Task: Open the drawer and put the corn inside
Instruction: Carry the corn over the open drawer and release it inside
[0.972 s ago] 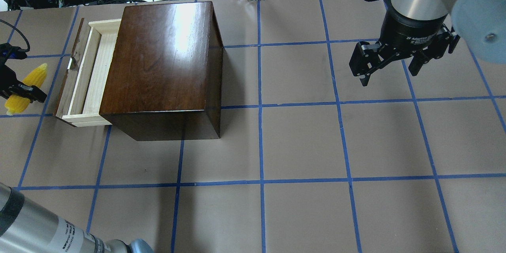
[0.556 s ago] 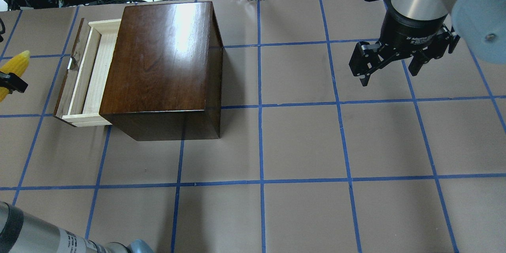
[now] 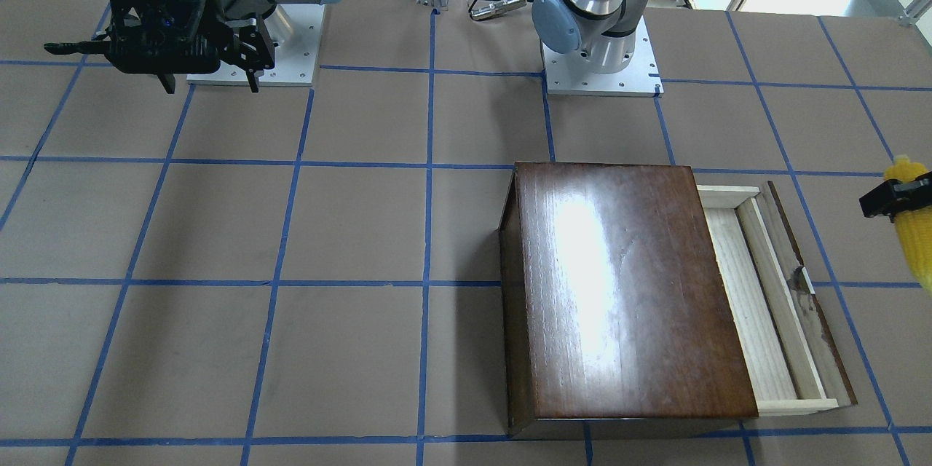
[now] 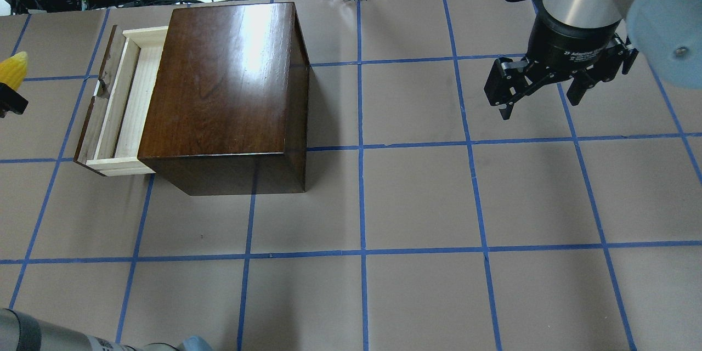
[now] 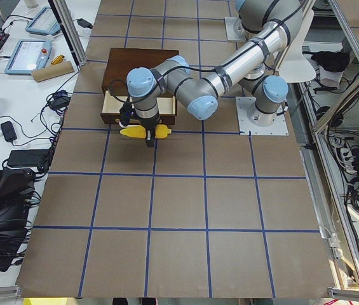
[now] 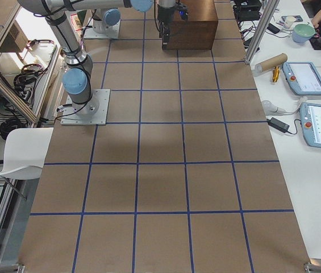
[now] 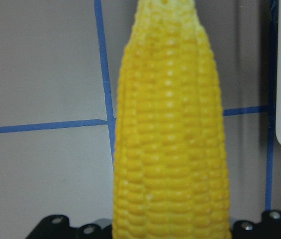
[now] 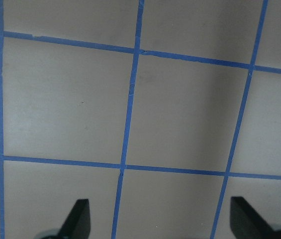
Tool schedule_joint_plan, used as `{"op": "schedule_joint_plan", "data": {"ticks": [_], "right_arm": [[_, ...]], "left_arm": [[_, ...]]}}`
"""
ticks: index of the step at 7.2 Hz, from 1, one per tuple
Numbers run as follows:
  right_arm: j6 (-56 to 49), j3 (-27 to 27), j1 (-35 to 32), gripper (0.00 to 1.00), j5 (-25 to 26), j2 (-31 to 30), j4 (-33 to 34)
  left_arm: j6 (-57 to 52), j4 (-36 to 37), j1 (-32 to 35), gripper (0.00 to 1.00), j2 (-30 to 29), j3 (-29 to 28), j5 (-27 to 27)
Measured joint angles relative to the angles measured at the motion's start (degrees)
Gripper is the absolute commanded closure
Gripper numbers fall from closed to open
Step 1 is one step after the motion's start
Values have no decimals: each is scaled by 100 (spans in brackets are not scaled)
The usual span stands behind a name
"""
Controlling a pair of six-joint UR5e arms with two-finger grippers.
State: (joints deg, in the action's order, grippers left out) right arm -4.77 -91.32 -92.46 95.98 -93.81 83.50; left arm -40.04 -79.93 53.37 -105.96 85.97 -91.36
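Corn (image 4: 13, 67) is shifted further toward the left edge of the overhead view than 1 s ago; only its pale tapered end is now seen there. In the left side view it is held roughly level, just in front of the dark front panel of the drawer (image 4: 123, 98), and is judged clear of the worktop (image 4: 417, 197). A lift is judged under way, with no carry over the tray yet.

Drawer is unchanged: pulled partway out of the dark box (image 4: 225, 82), with the pale tray exposed and nothing seen in it. Opening is judged done; placing remains.

Left gripper (image 3: 905, 202): fingers (image 3: 885, 200) clamped across the cob, wrist turned down, arm reached in front of the box.

Right gripper (image 4: 540, 96): unmoved, fingers apart, nothing held, hung above bare worktop well apart from the box
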Motion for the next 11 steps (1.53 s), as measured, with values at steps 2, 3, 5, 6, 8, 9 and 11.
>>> {"op": "schedule_joint_plan", "data": {"ticks": [2, 3, 5, 6, 8, 9, 11], "right_arm": [[-5, 0, 0, 0, 0, 1, 0], [-6, 0, 0, 0, 0, 0, 0], [0, 0, 0, 0, 0, 2, 0], [0, 0, 0, 0, 0, 1, 0], [-3, 0, 0, 0, 0, 1, 0], [0, 0, 0, 0, 0, 0, 0], [-3, 0, 0, 0, 0, -4, 0]], "left_arm": [[691, -12, 674, 100, 90, 43, 42], [925, -14, 965, 100, 122, 81, 83], [1345, -9, 1360, 100, 145, 126, 228], [1433, 11, 1461, 39, 131, 153, 257], [1505, 51, 1514, 0, 107, 216, 269], [1540, 55, 1516, 0, 102, 223, 273], [1554, 56, 1518, 1, 108, 225, 276]]}}
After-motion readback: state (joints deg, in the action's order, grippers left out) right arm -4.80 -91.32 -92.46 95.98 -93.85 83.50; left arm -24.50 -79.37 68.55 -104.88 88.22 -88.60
